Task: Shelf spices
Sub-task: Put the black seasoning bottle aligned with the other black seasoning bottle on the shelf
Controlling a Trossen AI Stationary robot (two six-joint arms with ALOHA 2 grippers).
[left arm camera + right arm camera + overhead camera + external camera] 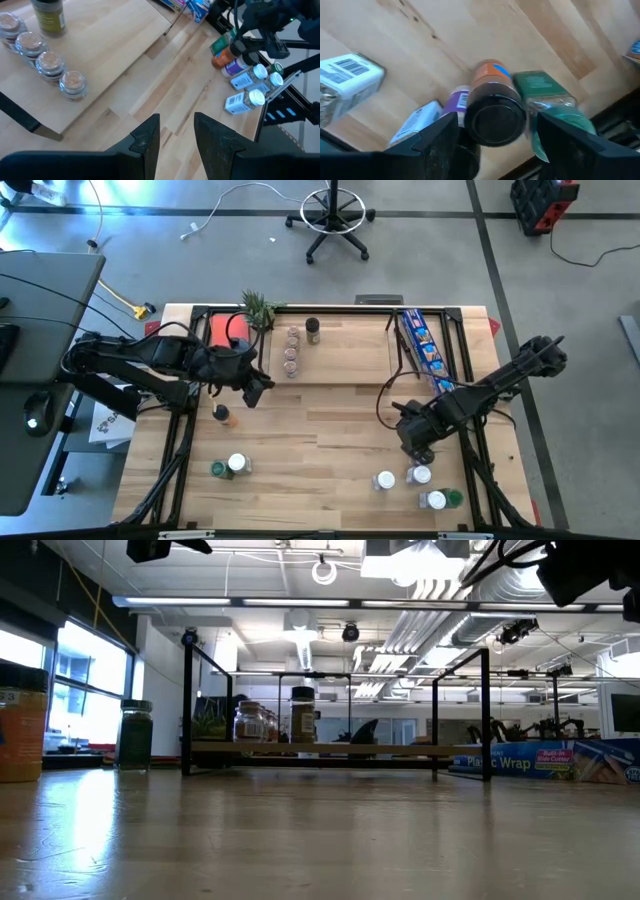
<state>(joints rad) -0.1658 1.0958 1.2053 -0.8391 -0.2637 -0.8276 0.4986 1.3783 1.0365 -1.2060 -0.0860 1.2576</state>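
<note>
The light-wood shelf (345,355) stands at the table's far side. On it stand a row of clear-lidded spice jars (292,350) and a dark-lidded one (313,331). My left gripper (257,392) hangs nearly closed above the table, just in front of the shelf's near edge (100,107). My right gripper (496,145) is open, pointing down over a cluster of jars at the table's right. Its fingers stand on either side of a black-lidded orange jar (495,116). A purple-labelled jar (460,98) and a green jar (540,90) lie beside that jar.
White-lidded jars (418,476) lie near the right gripper, and one with a barcode (350,80) lies close by. An orange jar (222,416) and a green and a white-lidded jar (228,467) sit at the table's left. A blue packet (424,343), a plant (258,308) and a red square (226,328) are beside the shelf.
</note>
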